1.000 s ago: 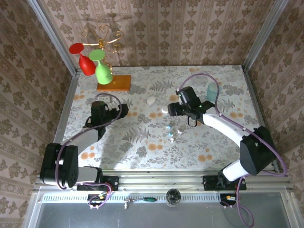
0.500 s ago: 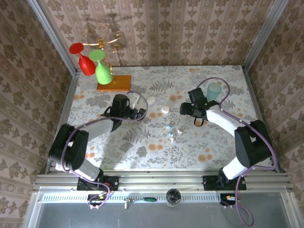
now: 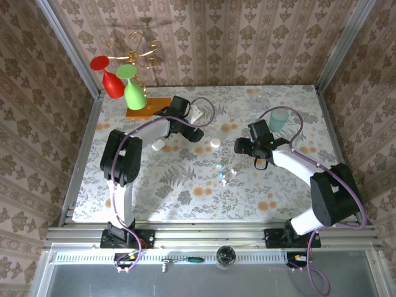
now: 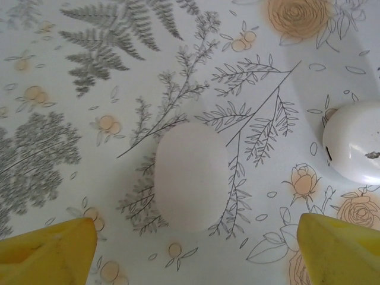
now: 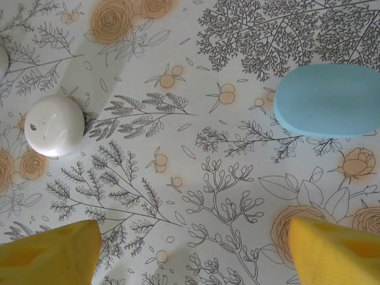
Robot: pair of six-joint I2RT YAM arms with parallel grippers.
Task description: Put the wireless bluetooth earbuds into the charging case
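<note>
Risk of closing spread left end effector (image 4: pixel 193 237) on white pebble (image 4: pixel 191 176) instead of charging case (image 5: pixel 326 101); right end effector (image 5: pixel 193 237) likewise spread, empty.

from above, the wireless bluetooth earbuds (image 3: pixel 234 172) near the table's (image 3: pixel 185 198) middle are glints too small to make out. at the left wrist, a round white charging case (image 4: pixel 355 141) runs off the right edge, the left gripper's (image 4: pixel 196 255) fingertips (image 4: pixel 47 252) off the bottom.

obstacle: white pebble (image 4: pixel 191 176) ahead of left fingers (image 4: pixel 47 249) | table (image 4: pixel 119 89) bare beside it
</note>
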